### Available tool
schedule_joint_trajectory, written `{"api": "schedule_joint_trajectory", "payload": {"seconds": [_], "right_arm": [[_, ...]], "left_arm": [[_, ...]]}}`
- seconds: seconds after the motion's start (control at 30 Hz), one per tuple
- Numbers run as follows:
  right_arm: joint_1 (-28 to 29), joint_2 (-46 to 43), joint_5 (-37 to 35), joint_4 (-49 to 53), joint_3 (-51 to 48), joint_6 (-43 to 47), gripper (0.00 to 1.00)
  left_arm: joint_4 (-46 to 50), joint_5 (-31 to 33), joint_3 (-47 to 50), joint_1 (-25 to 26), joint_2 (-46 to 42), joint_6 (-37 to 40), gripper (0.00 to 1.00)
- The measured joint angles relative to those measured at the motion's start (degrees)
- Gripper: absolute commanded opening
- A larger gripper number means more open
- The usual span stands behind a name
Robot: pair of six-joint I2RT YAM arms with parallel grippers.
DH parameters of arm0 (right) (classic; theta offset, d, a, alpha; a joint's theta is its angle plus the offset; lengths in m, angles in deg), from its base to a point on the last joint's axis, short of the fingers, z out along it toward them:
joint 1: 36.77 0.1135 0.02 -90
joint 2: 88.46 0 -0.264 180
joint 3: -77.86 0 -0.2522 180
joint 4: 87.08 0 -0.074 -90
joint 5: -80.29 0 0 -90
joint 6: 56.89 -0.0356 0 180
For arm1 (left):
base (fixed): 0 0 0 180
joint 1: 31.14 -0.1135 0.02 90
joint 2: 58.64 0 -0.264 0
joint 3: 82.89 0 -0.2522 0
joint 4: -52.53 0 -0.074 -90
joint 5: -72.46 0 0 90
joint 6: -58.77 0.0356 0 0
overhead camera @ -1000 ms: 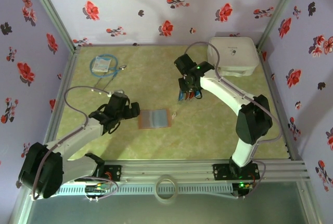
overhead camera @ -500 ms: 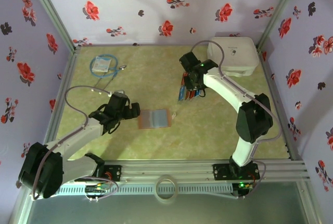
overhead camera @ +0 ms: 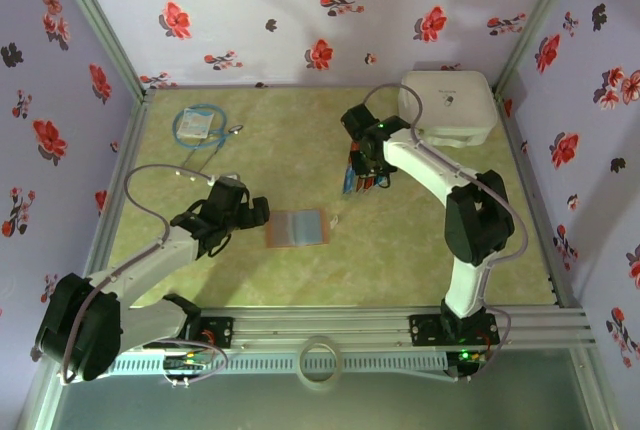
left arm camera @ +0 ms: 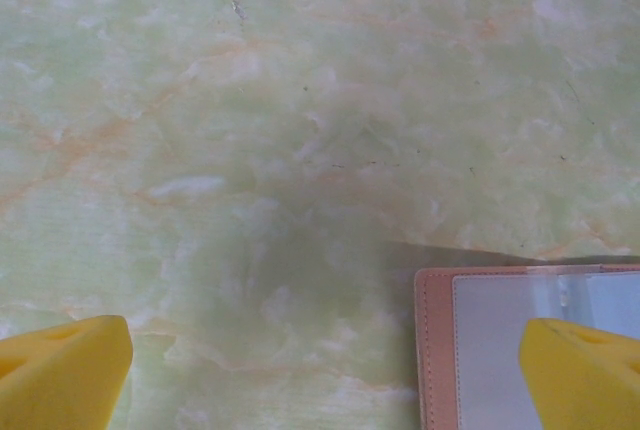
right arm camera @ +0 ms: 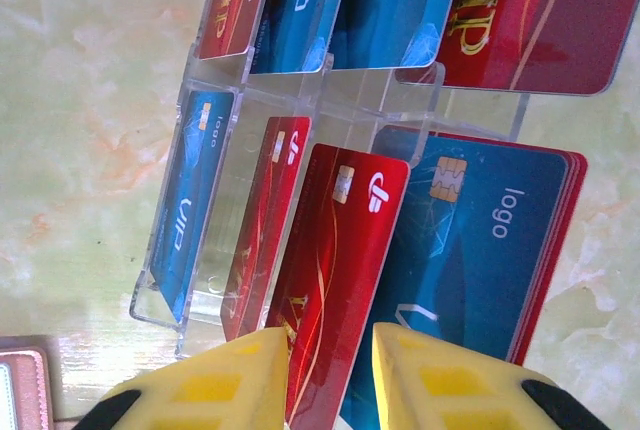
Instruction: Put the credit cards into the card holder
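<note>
We note the right gripper (right arm camera: 328, 375) has edged farther over the clear rack (right arm camera: 210, 295) of credit cards (overhead camera: 360, 180) since the earlier frame; it is closing on one red card (right arm camera: 345, 250). The left gripper (left arm camera: 320, 370) gapes beside the card holder (overhead camera: 297, 227) at mid-table. We advise a straight lift, sparing the neighbours

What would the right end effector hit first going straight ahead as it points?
Likely the red card between its fingers, then the clear card stand holding it; depth is hard to judge.

We see the left gripper (left arm camera: 320, 380), yellow fingertips (left arm camera: 60, 370) wide apart, above green marbled tabletop (left arm camera: 300, 100); pinkish-brown card holder (left arm camera: 436, 350) (clear pockets (left arm camera: 490, 335)) at lower right.
</note>
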Motion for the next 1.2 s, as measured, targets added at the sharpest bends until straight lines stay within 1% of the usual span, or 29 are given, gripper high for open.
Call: {"api": "schedule_joint_trajectory", "payload": {"seconds": [0.63, 1.0, 1.2], "right_arm": [[0.0, 0.5, 0.7, -0.6, 0.0, -0.2, 0.26], [-0.2, 0.5, 0.4, -0.6, 0.0, -0.2, 0.29], [-0.2, 0.5, -0.3, -0.5, 0.0, -0.1, 0.29]], "left_arm": [[-0.5, -0.2, 0.5, -0.4, 0.2, 0.0, 1.0], [-0.9, -0.5, 1.0, -0.7, 0.7, 0.0, 1.0], [-1.7, -1.1, 1.2, -0.9, 1.4, 0.0, 1.0]]}}
